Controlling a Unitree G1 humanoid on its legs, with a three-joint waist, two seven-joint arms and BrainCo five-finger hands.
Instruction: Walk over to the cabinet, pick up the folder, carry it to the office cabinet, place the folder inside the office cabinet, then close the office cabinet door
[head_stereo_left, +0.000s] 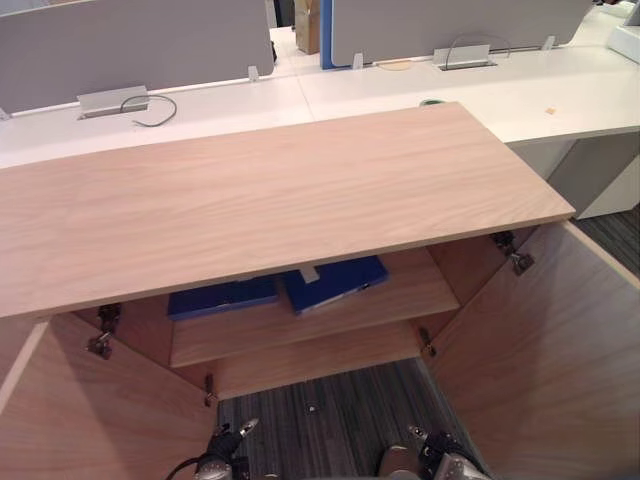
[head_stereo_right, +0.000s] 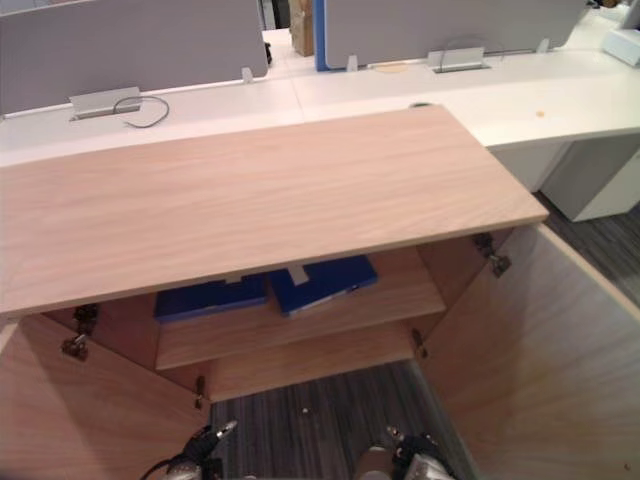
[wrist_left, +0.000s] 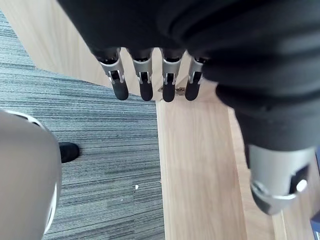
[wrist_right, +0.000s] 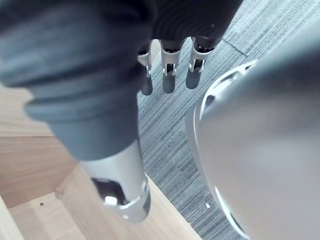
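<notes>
A low wooden cabinet (head_stereo_left: 270, 200) stands in front of me with both doors swung wide. On its upper shelf (head_stereo_left: 300, 320) lie two dark blue folders side by side: one on the left (head_stereo_left: 222, 297) and one on the right (head_stereo_left: 335, 283), both partly hidden under the cabinet top. My left hand (head_stereo_left: 222, 445) hangs low before the opening, over the carpet, its fingers (wrist_left: 145, 82) straight and holding nothing. My right hand (head_stereo_left: 435, 450) hangs low on the other side, fingers (wrist_right: 170, 75) straight and also empty.
The left door (head_stereo_left: 90, 420) and right door (head_stereo_left: 550, 350) flank me on either side. Behind the cabinet runs a white desk (head_stereo_left: 560, 90) with grey partition screens (head_stereo_left: 130, 45) and a loose cable (head_stereo_left: 150, 105). Striped grey carpet (head_stereo_left: 320, 410) lies under the hands.
</notes>
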